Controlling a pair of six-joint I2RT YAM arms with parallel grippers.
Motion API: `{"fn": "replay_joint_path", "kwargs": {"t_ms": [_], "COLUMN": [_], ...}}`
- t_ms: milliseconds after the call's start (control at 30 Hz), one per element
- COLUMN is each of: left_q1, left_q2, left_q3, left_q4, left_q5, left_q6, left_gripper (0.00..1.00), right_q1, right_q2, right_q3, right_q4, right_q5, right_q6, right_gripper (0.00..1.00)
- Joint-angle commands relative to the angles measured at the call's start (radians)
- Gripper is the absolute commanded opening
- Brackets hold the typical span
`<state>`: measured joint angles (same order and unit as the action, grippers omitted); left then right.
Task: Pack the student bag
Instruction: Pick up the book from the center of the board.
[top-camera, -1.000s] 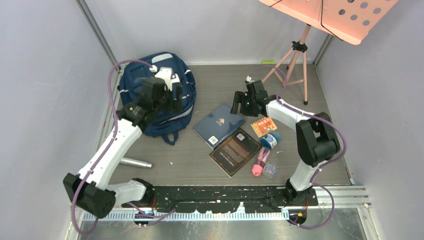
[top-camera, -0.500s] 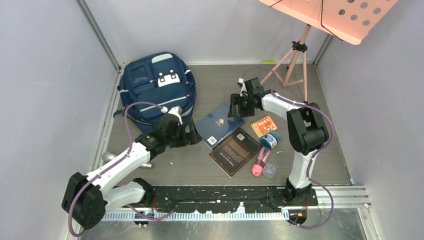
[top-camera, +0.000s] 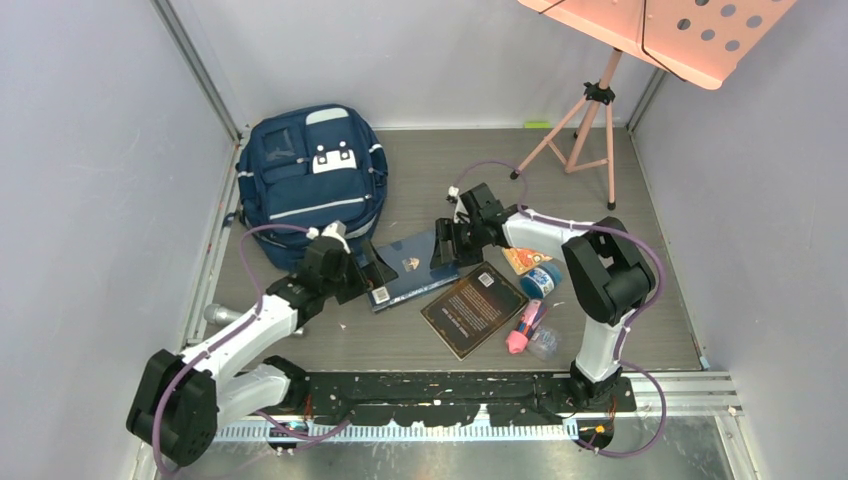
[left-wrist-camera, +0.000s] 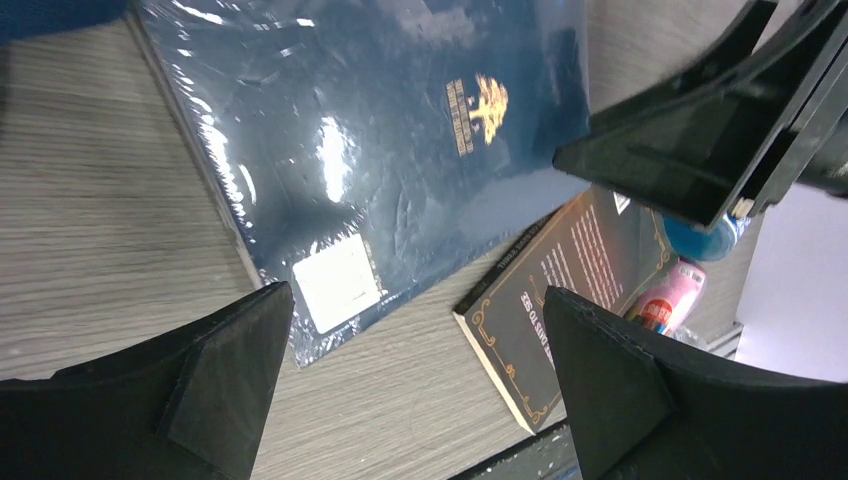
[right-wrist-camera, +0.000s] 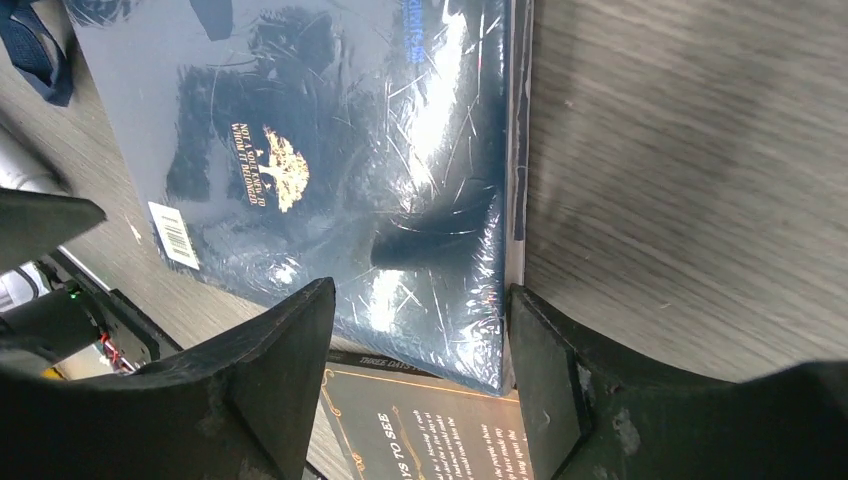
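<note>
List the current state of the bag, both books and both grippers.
student bag: lying flat, front up, no opening showing.
blue book: closed, shrink-wrapped, flat on the table.
dark book: closed, flat on the table.
left gripper: open, at the blue book's labelled corner.
right gripper: open, straddling the blue book's edge.
</note>
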<state>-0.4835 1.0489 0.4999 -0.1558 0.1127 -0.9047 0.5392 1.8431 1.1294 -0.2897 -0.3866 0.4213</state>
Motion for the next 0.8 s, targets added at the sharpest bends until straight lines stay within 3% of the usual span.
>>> {"fn": "replay_joint_path", "kwargs": {"t_ms": [0, 300, 767], "left_q1": [0.073, 0.117, 0.126], "left_q2": [-0.049, -0.030, 0.205], "left_q3": [-0.017, -0.056, -0.124], "left_q4": [-0.015, -0.027, 0.330], "left_q5": [-0.009, -0.022, 0.167], "left_q6": [0.058, 0.098, 0.027], "left_gripper": [1.00, 1.00, 0.96], "right_q1": [0.009, -0.026, -0.031], "right_q2": [-0.046, 0.036, 0.122], "right_q3": [0.025, 0.100, 0.083], "right_q4": [-0.017, -0.036, 0.088], "right_q5": [0.066, 0.075, -0.204], "right_q6": [0.052, 0.025, 0.099], "right_gripper": [0.70, 0.72, 0.71]}}
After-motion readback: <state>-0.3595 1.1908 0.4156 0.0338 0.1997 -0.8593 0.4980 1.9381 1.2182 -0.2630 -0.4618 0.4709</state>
